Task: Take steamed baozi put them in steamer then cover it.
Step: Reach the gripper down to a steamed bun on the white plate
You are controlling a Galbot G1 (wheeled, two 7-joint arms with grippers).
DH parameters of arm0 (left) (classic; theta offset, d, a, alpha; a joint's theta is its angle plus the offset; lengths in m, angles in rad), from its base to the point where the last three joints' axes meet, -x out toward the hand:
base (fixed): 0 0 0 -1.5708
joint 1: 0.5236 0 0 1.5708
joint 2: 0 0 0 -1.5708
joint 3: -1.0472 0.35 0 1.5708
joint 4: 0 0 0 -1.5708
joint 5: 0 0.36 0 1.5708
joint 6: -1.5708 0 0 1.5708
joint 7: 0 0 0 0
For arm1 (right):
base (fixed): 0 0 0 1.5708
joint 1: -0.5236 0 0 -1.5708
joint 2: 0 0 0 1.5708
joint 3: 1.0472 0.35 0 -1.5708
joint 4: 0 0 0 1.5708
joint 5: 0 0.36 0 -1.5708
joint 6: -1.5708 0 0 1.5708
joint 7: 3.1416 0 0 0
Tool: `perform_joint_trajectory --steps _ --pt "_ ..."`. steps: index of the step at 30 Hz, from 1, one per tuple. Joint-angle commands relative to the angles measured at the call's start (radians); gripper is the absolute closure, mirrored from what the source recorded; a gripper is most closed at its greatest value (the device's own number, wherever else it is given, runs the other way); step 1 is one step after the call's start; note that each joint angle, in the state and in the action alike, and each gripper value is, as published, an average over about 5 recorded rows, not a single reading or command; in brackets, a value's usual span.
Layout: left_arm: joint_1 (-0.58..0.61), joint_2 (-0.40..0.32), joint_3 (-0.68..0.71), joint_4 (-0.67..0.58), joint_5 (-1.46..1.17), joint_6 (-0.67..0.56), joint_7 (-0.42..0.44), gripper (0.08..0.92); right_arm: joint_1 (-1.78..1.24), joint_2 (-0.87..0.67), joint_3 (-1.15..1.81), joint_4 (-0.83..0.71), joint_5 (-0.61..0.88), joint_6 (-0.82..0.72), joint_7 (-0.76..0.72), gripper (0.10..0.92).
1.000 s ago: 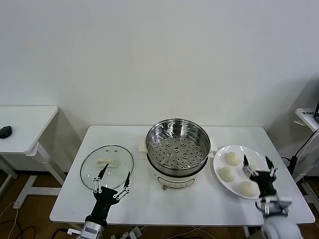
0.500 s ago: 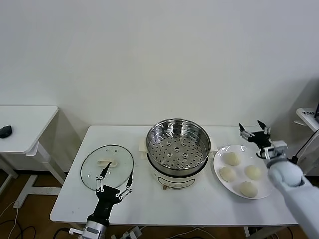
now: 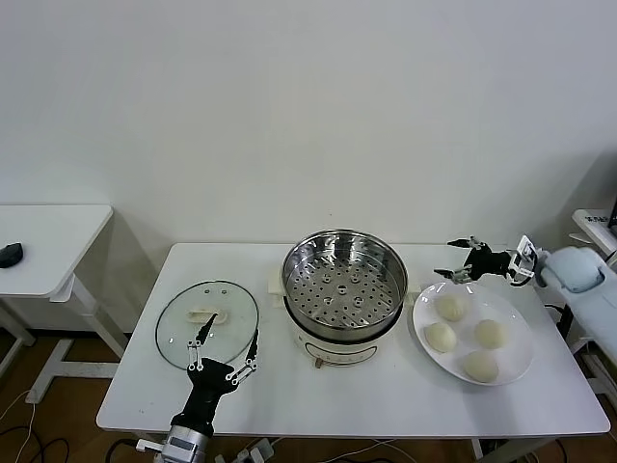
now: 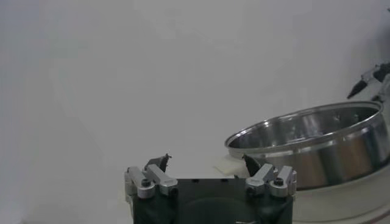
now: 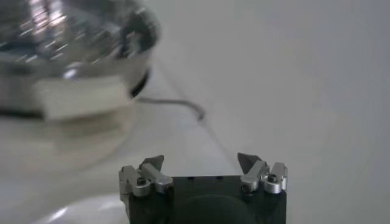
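Observation:
The steamer (image 3: 342,289) stands mid-table with its holed tray bare; it also shows in the left wrist view (image 4: 317,140) and the right wrist view (image 5: 67,55). Four baozi lie on a white plate (image 3: 517,318) to its right: (image 3: 449,307), (image 3: 440,337), (image 3: 491,333), (image 3: 479,366). The glass cover (image 3: 206,322) lies flat on the table to the steamer's left. My right gripper (image 3: 461,262) (image 5: 201,161) is open and empty, level above the plate's far edge, pointing at the steamer. My left gripper (image 3: 224,345) (image 4: 205,161) is open and empty over the cover's near edge.
A white side table (image 3: 48,246) with a black mouse (image 3: 10,254) stands off to the left. White equipment (image 3: 593,227) stands beyond the table's right end. A thin cable (image 5: 177,105) runs from the steamer's base.
My right arm has moved from the plate's near right side and swung to its far edge, turning to point left at the steamer. The left gripper has barely moved.

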Motion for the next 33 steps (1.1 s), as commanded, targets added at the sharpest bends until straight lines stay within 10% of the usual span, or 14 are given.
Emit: perform_joint_trajectory --steps 1,33 --pt "0.001 -0.001 -0.001 -0.001 -0.005 -0.005 0.000 0.177 0.270 0.041 -0.268 -0.150 -0.313 0.000 -0.419 0.203" --pt "0.012 -0.019 -0.009 0.015 -0.004 -0.027 -0.007 0.177 0.228 0.274 -0.296 -0.348 -0.498 0.034 -0.253 0.203"
